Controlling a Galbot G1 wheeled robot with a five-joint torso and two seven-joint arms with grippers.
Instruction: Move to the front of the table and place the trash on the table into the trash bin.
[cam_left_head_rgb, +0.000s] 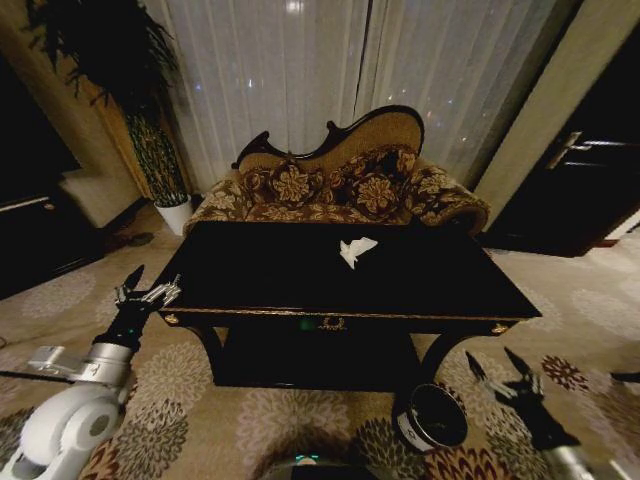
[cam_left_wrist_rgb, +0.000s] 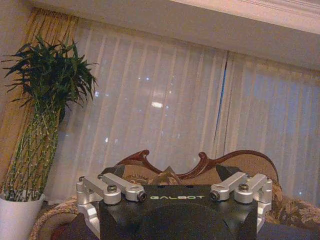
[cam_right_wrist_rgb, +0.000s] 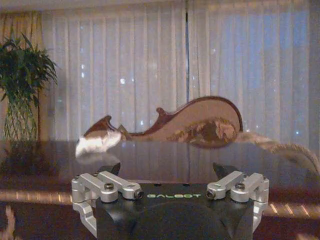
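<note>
Head view: crumpled white paper (cam_left_head_rgb: 357, 250) lies mid-table (cam_left_head_rgb: 250, 275) — light, soft, pinch its raised fold. Left end effector (cam_left_head_rgb: 147, 289) and right end effector (cam_left_head_rgb: 497, 374) hang spread, empty; bin (cam_left_head_rgb: 432, 417) below.

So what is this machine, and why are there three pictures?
It's a robot on wheels with two arms. One picture comes from a camera on its head, looking down at the dark table. The other two come from cameras on its wrists. One crumpled white paper lies on the table. The trash bin stands on the carpet by the table's leg. The left hand waits at the table's left corner, the right hand hangs low near the bin. Both are open and hold nothing.
</note>
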